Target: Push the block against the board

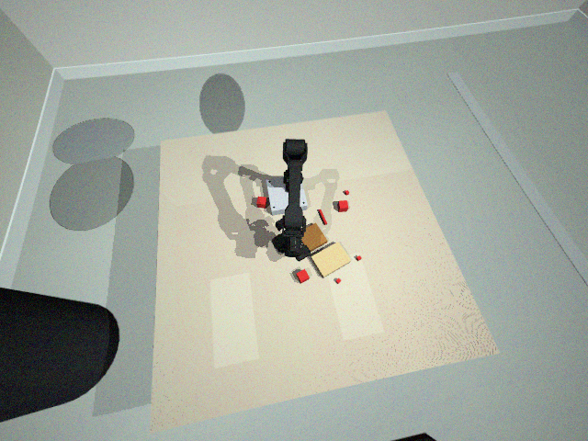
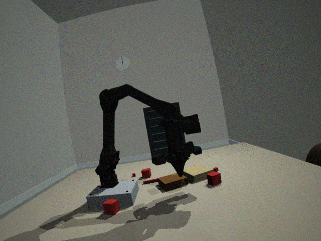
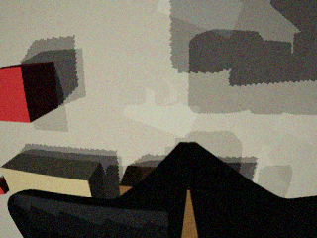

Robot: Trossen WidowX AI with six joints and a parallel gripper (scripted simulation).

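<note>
The square block, the brown one (image 1: 314,236) (image 2: 172,179), lies flat on the surface (image 1: 294,322) (image 2: 233,207) (image 3: 119,50), out in front of the arm's pale base (image 1: 276,205) (image 2: 111,200), and right beside it sits the board (image 1: 331,259) (image 2: 197,169) (image 3: 50,181), the pale yellow slab. From above, a thin dark line runs between the two, so they're very near, though whether they truly touch can't be told. And here's the gripper (image 1: 299,256) (image 2: 180,175) (image 3: 186,150), shut narrow with nothing between its fingers, its tip pointing down by the block's near side in the exterior view; contact there is hard to judge. The pushing looks to be in its late stage: side nearly to side, and the line-up of the edges now the thing to settle. The next move calls for a low, gentle nudge if that line is a gap, keeping the block square to the board, then a slide along the join if no edge is even. If both are already met, it's simply up and away. Farther out, a red cube (image 1: 302,276) (image 2: 214,178) (image 3: 15,94) waits near the board, and a red stick (image 1: 322,217) (image 2: 150,181) lies on the block's base side, both best left alone.
</note>
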